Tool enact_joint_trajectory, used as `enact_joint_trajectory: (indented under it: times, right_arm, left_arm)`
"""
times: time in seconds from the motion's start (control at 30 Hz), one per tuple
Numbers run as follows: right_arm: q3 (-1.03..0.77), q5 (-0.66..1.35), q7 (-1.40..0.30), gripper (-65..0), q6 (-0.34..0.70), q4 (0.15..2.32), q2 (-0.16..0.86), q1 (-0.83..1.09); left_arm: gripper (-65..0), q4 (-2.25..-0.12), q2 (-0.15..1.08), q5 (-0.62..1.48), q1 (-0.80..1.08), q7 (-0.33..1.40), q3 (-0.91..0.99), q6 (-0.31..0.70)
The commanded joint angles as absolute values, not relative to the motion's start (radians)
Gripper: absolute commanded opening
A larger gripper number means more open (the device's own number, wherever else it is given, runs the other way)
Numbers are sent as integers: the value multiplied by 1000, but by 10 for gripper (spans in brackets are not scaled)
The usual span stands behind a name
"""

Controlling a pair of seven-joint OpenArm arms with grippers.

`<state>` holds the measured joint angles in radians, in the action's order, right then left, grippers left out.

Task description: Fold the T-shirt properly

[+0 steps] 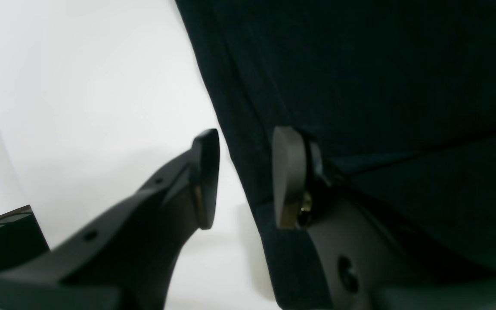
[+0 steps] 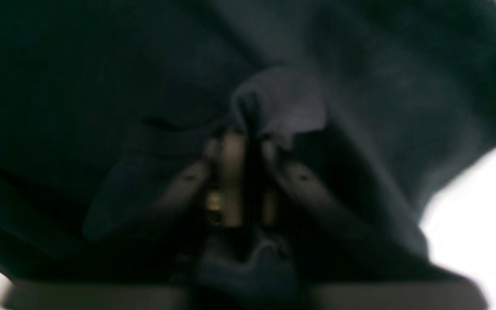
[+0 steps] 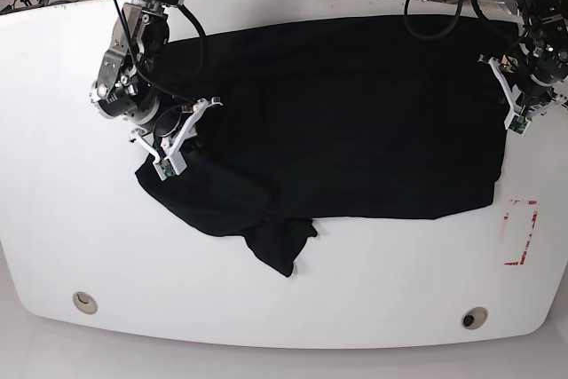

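Observation:
The black T-shirt (image 3: 337, 113) lies spread over the back half of the white table (image 3: 71, 219), with a rumpled corner hanging toward the front (image 3: 280, 250). My right gripper (image 3: 182, 130) is at the shirt's left edge in the base view. In the right wrist view the right gripper (image 2: 250, 142) has its jaws close together, with a tuft of the T-shirt (image 2: 278, 103) pinched at the tips. My left gripper (image 3: 506, 95) is at the shirt's right edge. In the left wrist view the left gripper (image 1: 248, 176) is open, and the T-shirt (image 1: 360, 86) hem runs through the gap, untouched.
A red marking (image 3: 519, 232) is on the table at the front right. Two round holes (image 3: 84, 301) (image 3: 473, 318) sit near the front edge. Cables lie behind the table's back edge. A dark block (image 1: 2, 237) shows low in the left wrist view.

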<state>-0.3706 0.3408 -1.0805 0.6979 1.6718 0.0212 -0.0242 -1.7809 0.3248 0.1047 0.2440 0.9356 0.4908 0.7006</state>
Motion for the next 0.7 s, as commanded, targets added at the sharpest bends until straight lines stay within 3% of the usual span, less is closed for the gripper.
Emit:
enact_joint_trajectory:
  times: [0.0, 0.17, 0.27, 0.4, 0.67]
  right_arm:
    - [-374, 352, -1063, -442, 698, 1644, 62, -59]
    - [-378, 397, -1061, -184, 698, 1635, 85, -74]
    - [-380, 443, -1063, -95, 698, 1667, 119, -79]
    - [-390, 483, -1067, -105, 698, 1710, 157, -73]
    - [-493, 489, -1155, -201, 698, 1813, 186, 4]
  left_arm:
    - [-453, -1794, 341, 107, 237, 924, 499, 698]
    - [-453, -1794, 341, 107, 237, 924, 499, 698]
    - [-453, -1794, 341, 107, 237, 924, 499, 698]
    - [-453, -1794, 341, 107, 237, 924, 499, 698]
    - [-453, -1804, 338, 116, 237, 924, 498, 698]
